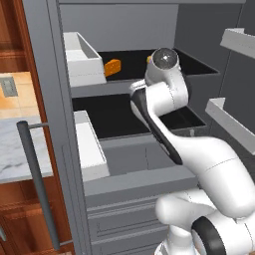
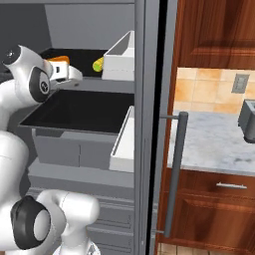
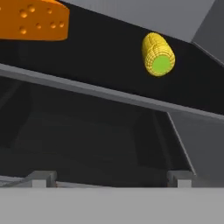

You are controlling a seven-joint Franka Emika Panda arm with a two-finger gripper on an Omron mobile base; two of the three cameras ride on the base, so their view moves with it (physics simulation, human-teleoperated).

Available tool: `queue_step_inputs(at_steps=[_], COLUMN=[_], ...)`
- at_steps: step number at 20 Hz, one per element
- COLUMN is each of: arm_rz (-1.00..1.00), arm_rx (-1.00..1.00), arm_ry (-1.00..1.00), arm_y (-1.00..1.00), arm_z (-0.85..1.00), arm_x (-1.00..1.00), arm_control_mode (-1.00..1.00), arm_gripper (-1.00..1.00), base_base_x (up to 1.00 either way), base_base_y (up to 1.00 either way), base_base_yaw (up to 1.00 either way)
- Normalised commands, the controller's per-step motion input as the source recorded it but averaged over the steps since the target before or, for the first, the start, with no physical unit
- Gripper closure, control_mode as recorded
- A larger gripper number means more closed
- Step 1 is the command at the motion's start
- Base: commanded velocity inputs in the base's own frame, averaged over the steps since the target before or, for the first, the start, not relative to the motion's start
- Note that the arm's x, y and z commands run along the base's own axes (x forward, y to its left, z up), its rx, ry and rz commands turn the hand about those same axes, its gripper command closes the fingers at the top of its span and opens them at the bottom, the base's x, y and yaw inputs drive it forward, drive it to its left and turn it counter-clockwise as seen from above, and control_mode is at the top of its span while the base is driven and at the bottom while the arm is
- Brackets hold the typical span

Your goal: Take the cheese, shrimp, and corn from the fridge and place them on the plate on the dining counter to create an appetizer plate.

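Fingers (image 3: pixel 41 178) sit wide apart at bottom of hand view, w/ nothing between them; gripper (image 3: pixel 109 180) holds nothing. Only the two small tips show, low against the dark shelf space.

Hand view, L to R: cheese (image 3: pixel 33 19) at upper left, orange w/ small holes, lying on the upper black shelf (image 3: pixel 109 52). Corn (image 3: pixel 158 54) to its right on same shelf, green end facing the cam, well apart from cheese. Grey front edge of shelf runs across below both. Under it a darker, lower shelf space.

Left base view, L to R: fridge (image 1: pixel 55 124) stands open, its long dark handle (image 1: pixel 39 184) at left on the door edge. White door bins (image 1: pixel 82 60) just right of that. Cheese (image 1: pixel 112 66) on upper shelf beside the top bin. Arm (image 1: pixel 169 99) reaches into the fridge at mid-shelf height, blocking most of what's behind it. More white bins (image 1: pixel 230 122) on the other door at far right.

Right base view, L to R: arm (image 2: pixel 27 79) at left, hand pushed in at shelf-edge level. Cheese (image 2: pixel 58 60) just above/behind the hand; corn (image 2: pixel 98 63) further right on same shelf, next to a white bin (image 2: pixel 119 62). Fridge handle (image 2: pixel 174 174) right of centre, then wood cabinets and a marble wall counter (image 2: pixel 214 144).

Shrimp: can't tell where it is.
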Motion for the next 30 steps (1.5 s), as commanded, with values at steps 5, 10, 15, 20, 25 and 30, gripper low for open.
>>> queue_step_inputs(at_steps=[5,10,15,20,25,30], arm_rz=[-0.02,0.00,-0.01,-0.02,-0.04,-0.09], arm_rx=[0.05,0.12,0.13,0.09,0.03,0.03], arm_ry=[-0.31,-0.04,0.06,0.09,0.06,0.09], arm_y=[-0.39,-0.19,-0.08,0.00,-0.09,-0.05], arm_z=[0.43,0.36,0.39,0.08,-0.01,-0.15], arm_x=[0.19,0.88,1.00,0.88,0.73,0.24], arm_control_mode=[-1.00,-1.00,-1.00,-1.00,-1.00,-1.00], arm_gripper=[-1.00,-1.00,-1.00,-1.00,-1.00,-1.00], base_base_x=[0.00,0.00,0.00,0.00,0.00,0.00], base_base_y=[0.00,0.00,0.00,0.00,0.00,0.00], base_base_yaw=[0.00,0.00,0.00,0.00,0.00,0.00])
